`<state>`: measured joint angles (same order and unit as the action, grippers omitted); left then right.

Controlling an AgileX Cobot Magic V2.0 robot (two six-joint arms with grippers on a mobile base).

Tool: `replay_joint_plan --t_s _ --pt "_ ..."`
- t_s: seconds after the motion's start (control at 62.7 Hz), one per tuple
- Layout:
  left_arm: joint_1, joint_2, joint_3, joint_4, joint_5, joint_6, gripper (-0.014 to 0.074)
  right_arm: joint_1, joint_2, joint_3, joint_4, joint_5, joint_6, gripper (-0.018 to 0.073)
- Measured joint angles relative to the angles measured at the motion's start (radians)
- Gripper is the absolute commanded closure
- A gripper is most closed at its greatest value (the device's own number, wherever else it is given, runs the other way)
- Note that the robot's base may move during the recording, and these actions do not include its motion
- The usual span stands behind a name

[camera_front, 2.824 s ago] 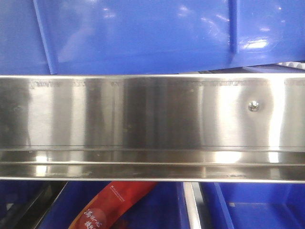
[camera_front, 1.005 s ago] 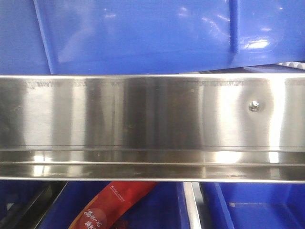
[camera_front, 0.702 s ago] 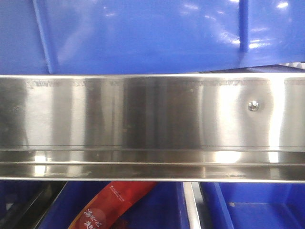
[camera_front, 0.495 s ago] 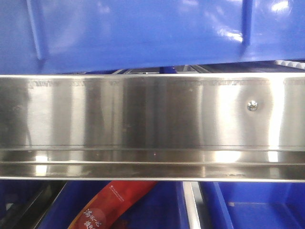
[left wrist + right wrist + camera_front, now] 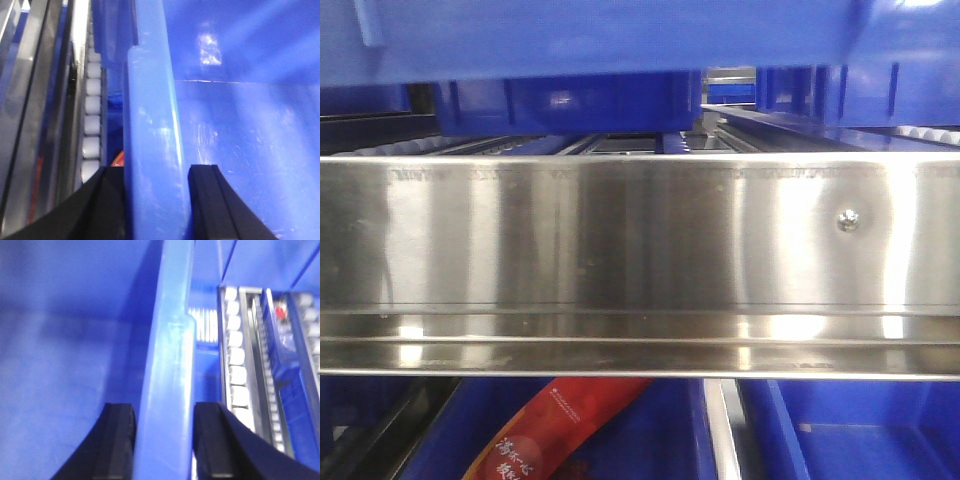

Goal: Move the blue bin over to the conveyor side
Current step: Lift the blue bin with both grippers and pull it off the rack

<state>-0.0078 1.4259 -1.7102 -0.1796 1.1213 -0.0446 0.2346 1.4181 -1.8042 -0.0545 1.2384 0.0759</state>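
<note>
The left hand (image 5: 157, 202) pinches the thickened rim of the blue bin (image 5: 150, 115). One black finger (image 5: 107, 205) presses the outer face and the other sits inside the wall, both entering the wrist view at 6 o'clock. From there the bin's glossy interior spreads toward 3 o'clock, and a row of white rollers (image 5: 92, 125) runs along 9 o'clock. The right hand (image 5: 165, 440) clamps another stretch of rim in the same way, mirrored: the interior lies at 9 o'clock and roller tracks at 3 o'clock. In the front view the bin fills the strip at 12 o'clock. Its underside is apart from the stainless-steel rail (image 5: 620, 240) that spans the middle, and more blue plastic shows through the gap. A bolt (image 5: 847, 220) sits on the rail toward 3 o'clock. Beneath the rail, at 6 o'clock, a red packet (image 5: 555, 425) lies in a lower blue crate (image 5: 660, 440).
</note>
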Motion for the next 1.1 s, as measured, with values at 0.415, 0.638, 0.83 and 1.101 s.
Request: replay_joint_plan --t_s 0.415,0.638,0.83,1.101 --pt "-0.122 -0.079 0.001 0.091 0.046 -0.066 0.0616 0.000 -0.184 0.178 -0.033 -0.041 0.022 0.0638" --pt "-0.148 -0.153 0.066 0.128 0.068 -0.124 0.0616 0.000 -0.249 0.230 -0.027 -0.059 0.036 0.0638" --pt "-0.149 -0.206 0.112 0.132 0.068 -0.137 0.0616 0.000 -0.268 0.234 -0.016 -0.059 0.037 0.0638" --pt "-0.149 -0.216 0.116 0.136 0.068 -0.138 0.0616 0.000 -0.270 0.234 -0.013 -0.059 0.037 0.0638"
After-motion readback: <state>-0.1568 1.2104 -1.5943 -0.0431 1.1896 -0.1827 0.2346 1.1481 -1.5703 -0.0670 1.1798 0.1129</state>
